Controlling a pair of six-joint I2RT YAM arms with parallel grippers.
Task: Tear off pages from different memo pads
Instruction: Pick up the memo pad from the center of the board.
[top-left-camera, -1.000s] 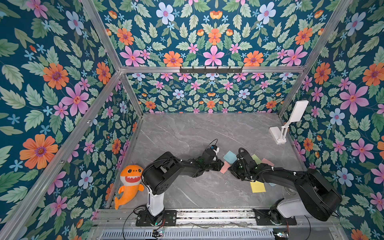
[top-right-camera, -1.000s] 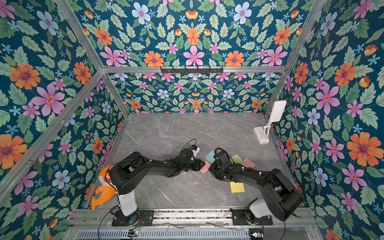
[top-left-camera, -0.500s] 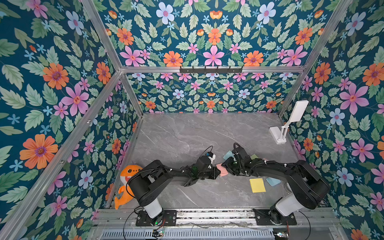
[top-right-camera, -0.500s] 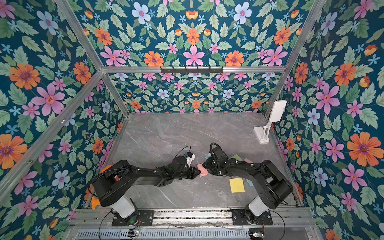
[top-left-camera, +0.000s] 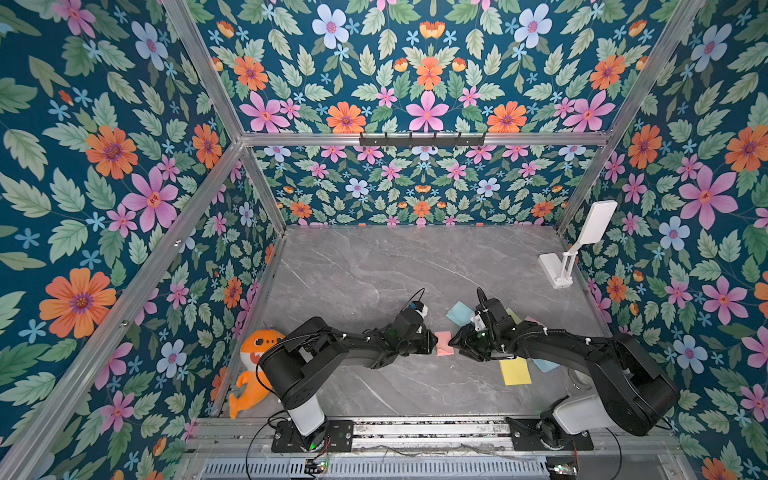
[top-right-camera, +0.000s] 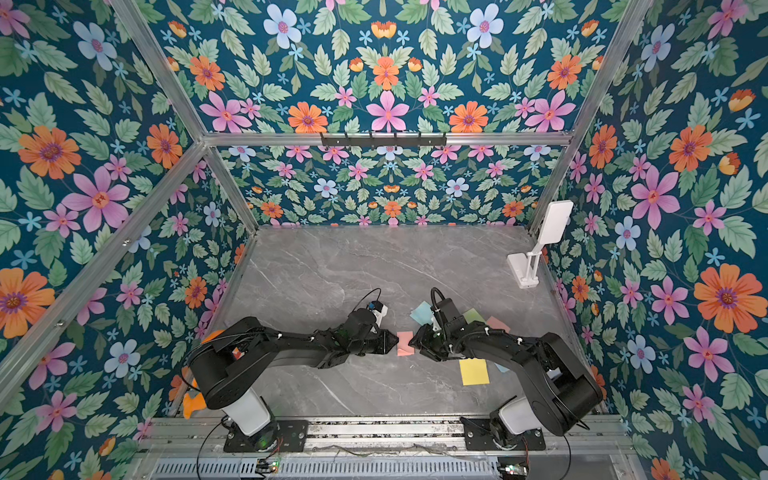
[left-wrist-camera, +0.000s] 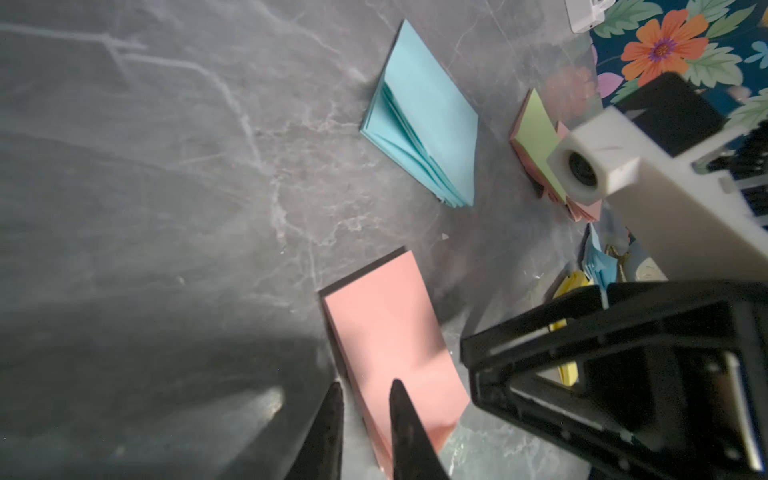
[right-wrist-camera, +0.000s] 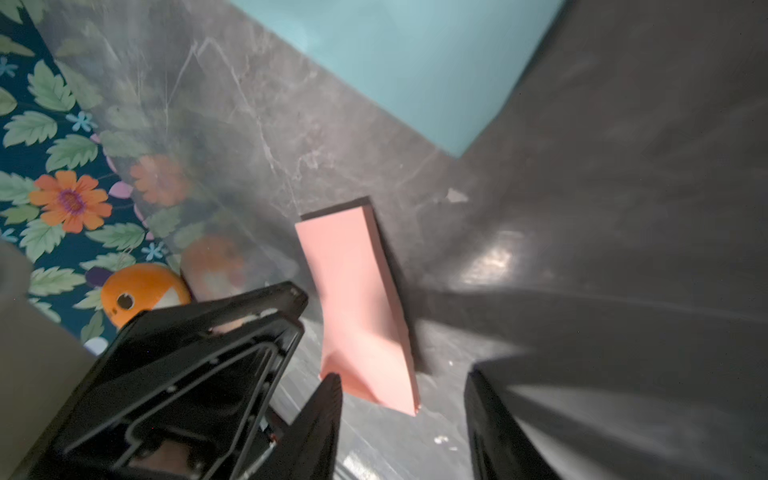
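now the left pincer (left-wrist-camera: 365, 384) pinches an edge of the pink square paper pad (left-wrist-camera: 386, 328); the right pincer (right-wrist-camera: 401, 386) is spread apart around its end.

Obscured items
Plush (top-left-camera: 249, 374) half behind left arm (top-left-camera: 357, 345); green pad (top-right-camera: 474, 316) mostly under right arm (top-right-camera: 498, 338); pink pad (left-wrist-camera: 386, 332) edge hidden in left gripper (left-wrist-camera: 363, 384).

Bright overhead; wrist views seemingly motion-blurred

tabletop (top-left-camera: 374, 270): glossy grey stone-look | pink memo pad (left-wrist-camera: 386, 324): matt paper | shark plush (top-left-camera: 259, 347): soft cloth | stand (top-left-camera: 555, 270): smooth white plastic
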